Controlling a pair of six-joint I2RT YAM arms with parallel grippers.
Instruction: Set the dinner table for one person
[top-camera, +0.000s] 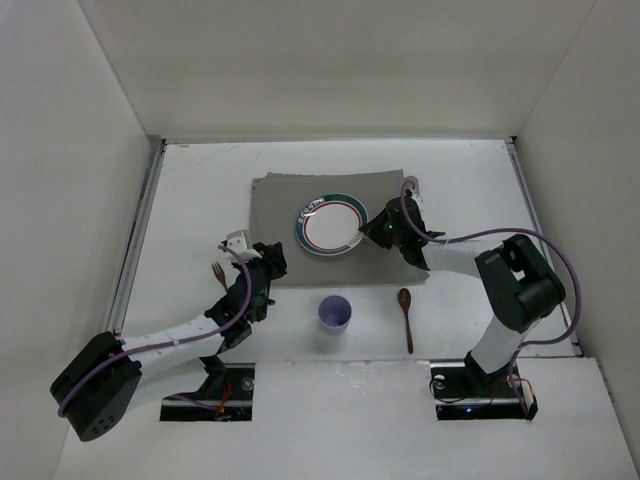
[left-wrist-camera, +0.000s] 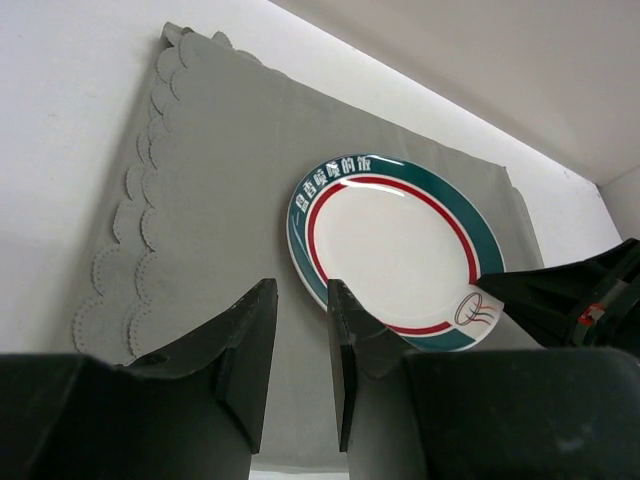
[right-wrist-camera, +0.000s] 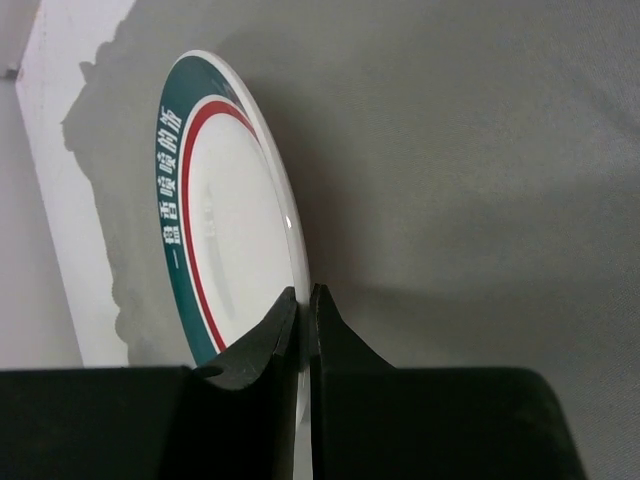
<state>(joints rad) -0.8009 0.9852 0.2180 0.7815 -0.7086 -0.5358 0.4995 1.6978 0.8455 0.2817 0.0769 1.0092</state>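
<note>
A white plate (top-camera: 330, 225) with a green and red rim lies on the grey cloth mat (top-camera: 280, 200) on the white dinner table (top-camera: 195, 180). My right gripper (top-camera: 368, 232) is shut on the plate's right rim; in the right wrist view its jaws (right-wrist-camera: 304, 292) pinch the rim of the plate (right-wrist-camera: 230, 220). My left gripper (top-camera: 272, 262) hovers over the mat's near left corner, open and empty; in the left wrist view (left-wrist-camera: 302, 290) the plate (left-wrist-camera: 390, 250) lies just ahead of it on the mat (left-wrist-camera: 220, 180).
A wooden fork (top-camera: 218, 272) lies on the table left of the left gripper. A lilac cup (top-camera: 335, 314) stands in front of the mat. A brown wooden spoon (top-camera: 405, 315) lies to the cup's right. Metal rails (top-camera: 140, 230) run along the table's sides.
</note>
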